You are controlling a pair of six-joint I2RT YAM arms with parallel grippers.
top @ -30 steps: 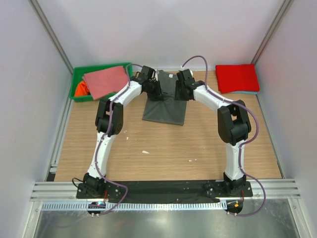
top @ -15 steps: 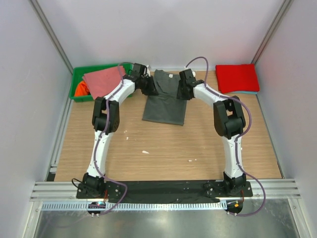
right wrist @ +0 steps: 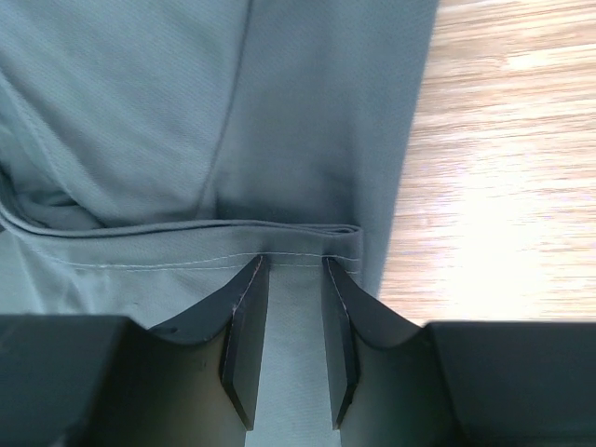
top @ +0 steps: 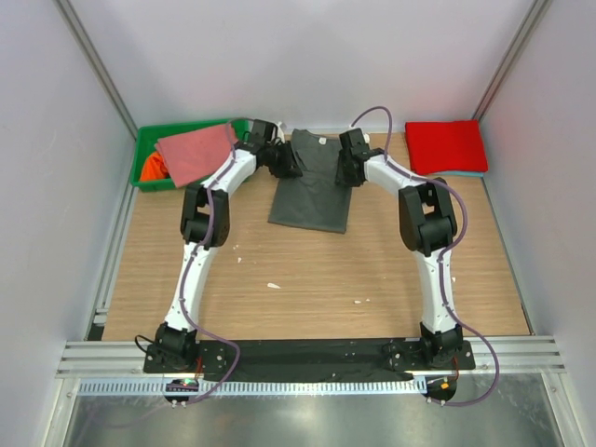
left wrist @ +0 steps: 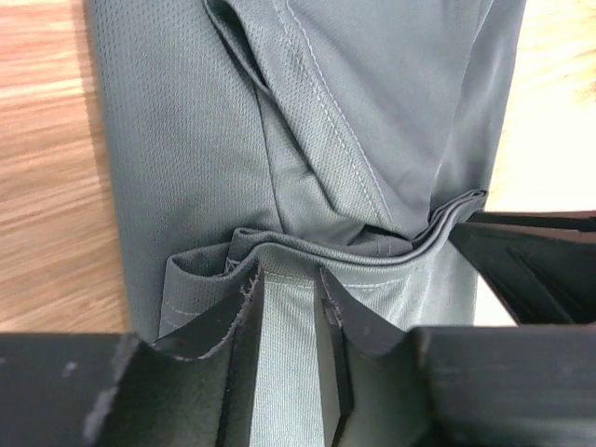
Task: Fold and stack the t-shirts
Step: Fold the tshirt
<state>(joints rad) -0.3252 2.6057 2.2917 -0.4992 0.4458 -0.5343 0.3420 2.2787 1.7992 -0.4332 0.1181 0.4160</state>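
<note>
A dark grey t-shirt (top: 312, 200) lies partly folded at the back middle of the table, its white neck label (top: 321, 140) showing. My left gripper (top: 284, 165) is at its far left edge and my right gripper (top: 346, 171) at its far right edge. In the left wrist view the gripper (left wrist: 287, 272) has its jaws a little apart, with a bunched fold of grey cloth (left wrist: 354, 112) at the tips. In the right wrist view the gripper (right wrist: 293, 261) also stands narrowly open over flat cloth (right wrist: 140, 112), a stitched hem at its tips. A red t-shirt (top: 445, 146) lies folded at the back right.
A green bin (top: 149, 140) stands at the back left, with a salmon-pink t-shirt (top: 196, 154) draped over it and an orange one (top: 152, 168) inside. A light-blue edge (top: 475, 173) shows under the red shirt. Bare wood (top: 307, 279) lies nearer the arm bases.
Both grippers have drawn apart toward the shirt's side edges, uncovering the collar and label. The left jaws have widened. The shirt has hardly shifted.
</note>
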